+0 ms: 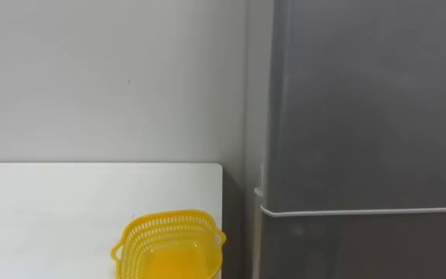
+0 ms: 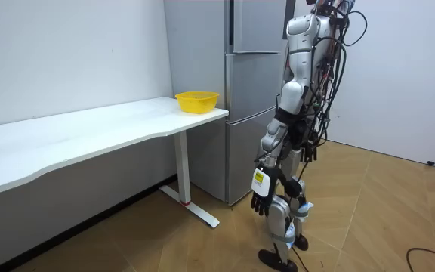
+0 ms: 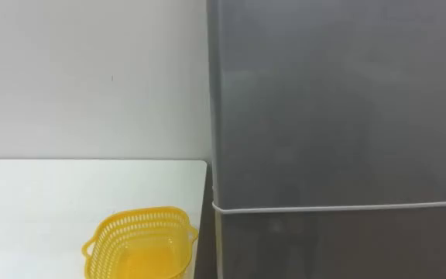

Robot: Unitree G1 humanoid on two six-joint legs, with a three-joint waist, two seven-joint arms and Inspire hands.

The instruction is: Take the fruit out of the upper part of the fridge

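The fridge point(image 3: 339, 101) is faced with all three of its doors shut, so the thing to be fetched is hidden behind the upper door and its weight cannot be judged. That door is reckoned stiff, smooth and slippery, best hooked at its side edge. One yellow basket point(image 1: 169, 246) is seen on the one white bench point(image 1: 53, 209) beside the fridge, and the left hand point(image 2: 261, 202) is hung by the thigh, fingers loose, nothing held.
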